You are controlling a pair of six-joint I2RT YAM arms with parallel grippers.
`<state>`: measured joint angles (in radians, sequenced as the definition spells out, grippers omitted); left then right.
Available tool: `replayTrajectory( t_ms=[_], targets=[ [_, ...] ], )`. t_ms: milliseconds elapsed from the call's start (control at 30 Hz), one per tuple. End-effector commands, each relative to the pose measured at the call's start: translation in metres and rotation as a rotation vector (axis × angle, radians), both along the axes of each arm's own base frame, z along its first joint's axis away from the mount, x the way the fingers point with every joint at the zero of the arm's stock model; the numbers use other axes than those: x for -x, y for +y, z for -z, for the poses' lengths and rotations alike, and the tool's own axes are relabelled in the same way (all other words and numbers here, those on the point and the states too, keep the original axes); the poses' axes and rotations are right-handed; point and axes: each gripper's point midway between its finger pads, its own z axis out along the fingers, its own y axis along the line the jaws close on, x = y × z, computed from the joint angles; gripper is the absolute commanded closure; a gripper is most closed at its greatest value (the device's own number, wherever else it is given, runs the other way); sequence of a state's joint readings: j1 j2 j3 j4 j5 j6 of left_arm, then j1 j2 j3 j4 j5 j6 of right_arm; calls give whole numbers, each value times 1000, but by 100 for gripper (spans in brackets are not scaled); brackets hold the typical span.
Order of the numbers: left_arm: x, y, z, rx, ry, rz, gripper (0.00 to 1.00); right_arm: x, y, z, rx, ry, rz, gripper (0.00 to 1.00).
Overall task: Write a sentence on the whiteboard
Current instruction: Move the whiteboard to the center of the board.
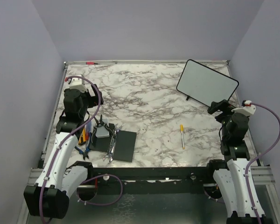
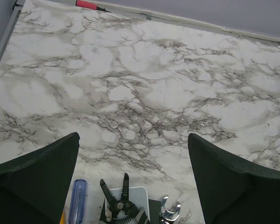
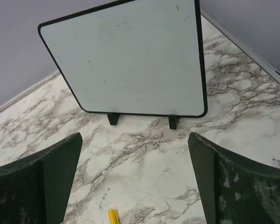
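Observation:
The whiteboard (image 1: 207, 84) stands propped on its small black feet at the far right of the marble table; it has a thin black frame and rounded corners. In the right wrist view the whiteboard (image 3: 130, 60) fills the upper part, and its white surface shows only a few faint specks and no yellow-orange sentence. A yellow marker (image 1: 182, 136) lies on the table in front of it, and its end shows in the right wrist view (image 3: 113, 217). My right gripper (image 1: 218, 107) (image 3: 135, 158) is open and empty, facing the board. My left gripper (image 1: 89, 98) (image 2: 133, 154) is open and empty over the tools at the left.
A flat black square pad (image 1: 123, 144) lies near the front left, with a small grey box (image 1: 102, 133), a wrench (image 1: 111, 149) (image 2: 170, 210), wire strippers (image 2: 116, 200) and a blue-handled screwdriver (image 2: 77, 200) around it. A red tool (image 2: 88, 4) lies at the far edge.

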<state>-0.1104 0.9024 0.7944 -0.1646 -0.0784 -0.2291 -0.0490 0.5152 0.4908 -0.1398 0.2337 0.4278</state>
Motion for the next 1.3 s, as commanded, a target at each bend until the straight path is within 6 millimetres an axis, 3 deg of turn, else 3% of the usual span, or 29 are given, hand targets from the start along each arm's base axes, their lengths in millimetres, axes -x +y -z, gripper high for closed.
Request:
replayTrajectory(
  t_ms=[0,233,367,567,733,833,1267],
  targets=[
    [-5,3,-11,22,-13,-25,1,2,-1,-6,0,-3,4,0],
    [-2,4,-3,-23,11,-13,1,1,5,-7,16,1,-37,1],
    [-1,-2,3,-18,29,13,1,-10,19,1,19,47,-128,8],
    [2,-6,6,-11,29,39,1,-40,42,43,-81,219,-220,18],
    [3,-6,11,-12,39,37,1,-60,66,66,-37,306,-134,19],
    [4,-6,11,-29,36,36,1,-78,83,84,-51,352,-132,25],
    [9,-21,18,-56,54,80,1,-154,97,147,-10,430,-81,42]
  ],
)
